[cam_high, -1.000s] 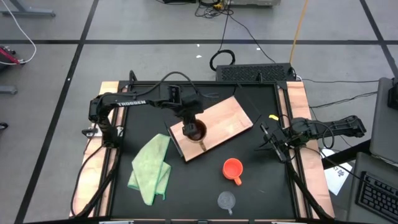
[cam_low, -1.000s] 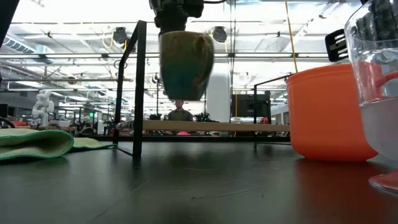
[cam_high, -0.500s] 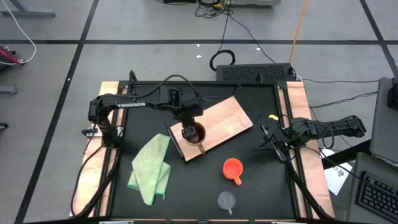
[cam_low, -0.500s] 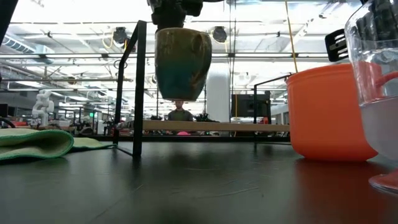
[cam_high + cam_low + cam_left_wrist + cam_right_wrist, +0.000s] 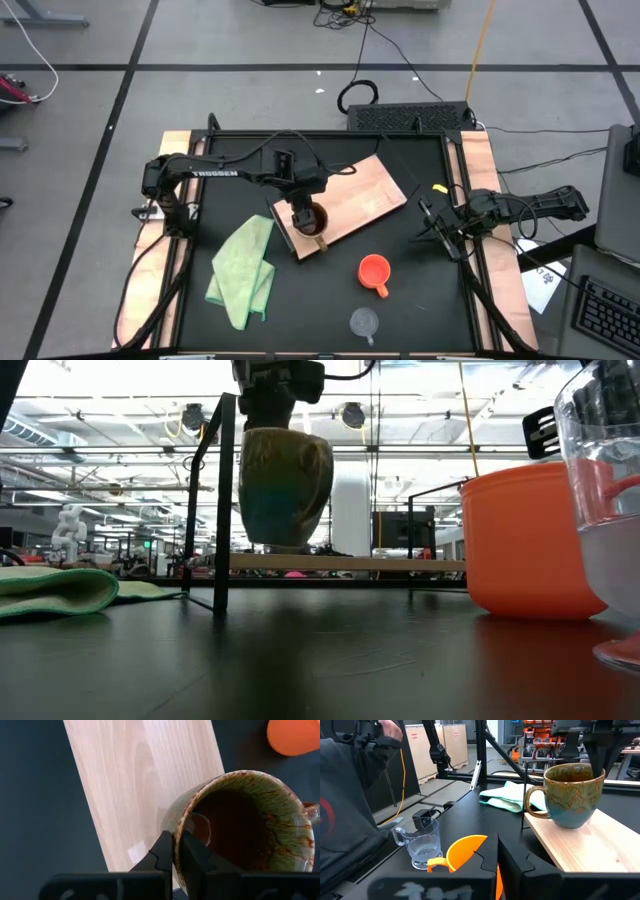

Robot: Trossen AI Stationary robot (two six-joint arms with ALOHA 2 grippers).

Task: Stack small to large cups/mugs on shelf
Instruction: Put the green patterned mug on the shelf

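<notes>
Brown mug (image 5: pixel 313 217) is hanging just over the shelf (image 5: pixel 365 195), rim pinched by the left gripper (image 5: pixel 301 211), needing gentle setting-down next.

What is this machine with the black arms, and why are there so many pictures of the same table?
It's a robot with two arms, each ending in a two-finger pincher called a gripper. Four cameras watch at once: one above the table, one down at table height, and one on each wrist. The left gripper pinches the rim of a brown mug and holds it over a wooden board. From the right wrist's camera the mug looks almost down on the board, but contact is hard to judge. The right gripper waits at the table's right side. Also on the table: an orange mug, a tiny clear glass cup and a green cloth.
</notes>
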